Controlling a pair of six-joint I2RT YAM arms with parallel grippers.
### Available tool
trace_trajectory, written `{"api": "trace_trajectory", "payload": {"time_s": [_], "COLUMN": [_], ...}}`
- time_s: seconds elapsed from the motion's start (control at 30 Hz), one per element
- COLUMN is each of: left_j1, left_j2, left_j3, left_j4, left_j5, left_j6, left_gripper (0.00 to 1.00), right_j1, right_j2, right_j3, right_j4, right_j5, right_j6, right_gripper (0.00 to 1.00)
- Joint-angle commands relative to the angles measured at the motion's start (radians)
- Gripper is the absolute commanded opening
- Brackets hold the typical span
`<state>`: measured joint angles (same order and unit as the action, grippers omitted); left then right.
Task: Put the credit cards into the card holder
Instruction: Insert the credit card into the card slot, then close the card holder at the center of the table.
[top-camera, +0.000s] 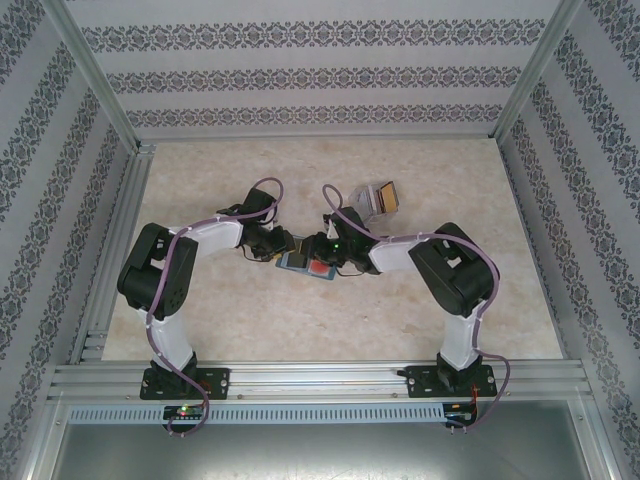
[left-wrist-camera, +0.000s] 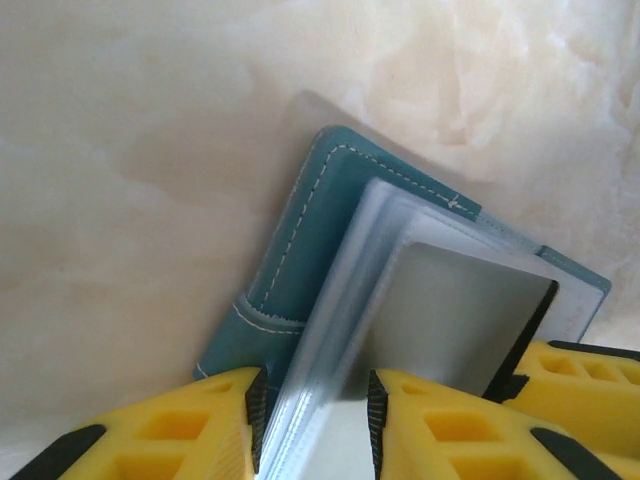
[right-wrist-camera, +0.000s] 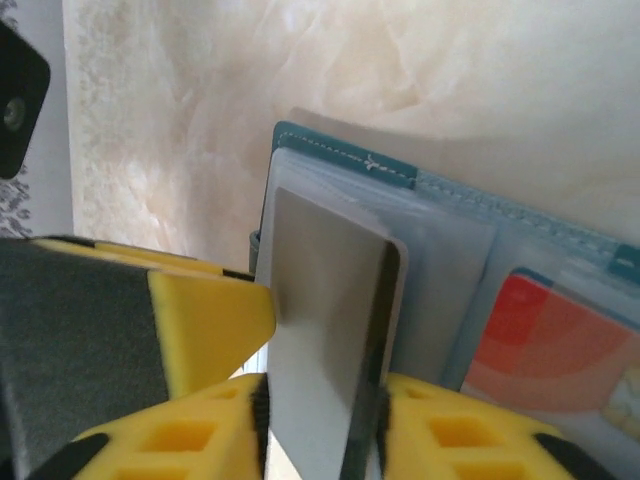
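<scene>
The teal card holder lies open mid-table between both arms. My left gripper is part open around the bundle of clear pocket leaves of the card holder. One credit card, showing a grey face and a dark edge, stands slanted between the parted fingers of my right gripper. Its far end sits against a clear pocket of the card holder. That card also shows behind the clear leaf. A red-orange card lies in the pocket to the right.
A grey see-through stand holding an orange card stands behind the right arm. My left gripper's yellow finger is close beside the card. Patterned walls and metal rails enclose the pale marble table.
</scene>
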<state>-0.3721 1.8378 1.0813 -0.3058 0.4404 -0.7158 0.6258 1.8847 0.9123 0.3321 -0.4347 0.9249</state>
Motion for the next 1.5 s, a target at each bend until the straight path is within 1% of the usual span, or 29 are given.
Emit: {"api": "trace_trajectory", "payload": {"time_s": [0.0, 0.07, 0.17, 0.27, 0.4, 0.53, 0.67, 0.9, 1.0, 1.27, 1.33, 1.47], "left_j1": [-0.004, -0.004, -0.003, -0.002, -0.003, -0.003, -0.004, -0.023, -0.030, -0.052, -0.058, -0.064], "left_j2": [-0.027, -0.043, -0.071, -0.103, -0.118, -0.071, -0.017, 0.019, 0.021, 0.018, 0.018, -0.005], "left_j3": [-0.017, -0.018, -0.012, -0.006, 0.007, 0.025, 0.022, -0.007, -0.017, -0.016, -0.014, -0.025], "left_j4": [-0.087, -0.093, -0.105, -0.121, -0.157, -0.168, -0.152, -0.106, -0.098, -0.093, -0.087, -0.078], "left_j5": [-0.007, -0.009, -0.001, -0.002, -0.040, -0.051, -0.034, -0.020, -0.022, -0.024, -0.019, -0.006], "left_j6": [-0.006, -0.007, -0.011, -0.017, 0.002, 0.016, 0.013, -0.014, -0.025, -0.041, -0.049, -0.074], "left_gripper": [0.36, 0.36, 0.36, 0.37, 0.37, 0.36, 0.36, 0.36, 0.36, 0.36, 0.36, 0.36], "right_j1": [-0.013, -0.031, -0.063, -0.097, -0.151, -0.176, -0.163, -0.129, -0.116, -0.086, -0.067, -0.044], "right_j2": [-0.105, -0.163, -0.237, -0.291, -0.291, -0.245, -0.179, -0.058, -0.051, -0.113, -0.101, -0.023], "right_j3": [-0.020, -0.036, -0.038, -0.063, -0.132, -0.182, -0.149, -0.059, -0.020, 0.079, 0.114, 0.173], "right_j4": [-0.145, -0.199, -0.299, -0.354, -0.352, -0.285, -0.236, -0.160, -0.153, -0.211, -0.223, -0.222], "right_j5": [0.024, 0.039, 0.040, 0.020, -0.033, -0.076, -0.120, -0.178, -0.191, -0.196, -0.204, -0.220], "right_j6": [-0.086, -0.111, -0.160, -0.178, -0.175, -0.146, -0.125, -0.083, -0.076, -0.090, -0.093, -0.098], "right_gripper": [0.41, 0.45, 0.47, 0.48, 0.49, 0.49, 0.51, 0.52, 0.52, 0.52, 0.53, 0.53]}}
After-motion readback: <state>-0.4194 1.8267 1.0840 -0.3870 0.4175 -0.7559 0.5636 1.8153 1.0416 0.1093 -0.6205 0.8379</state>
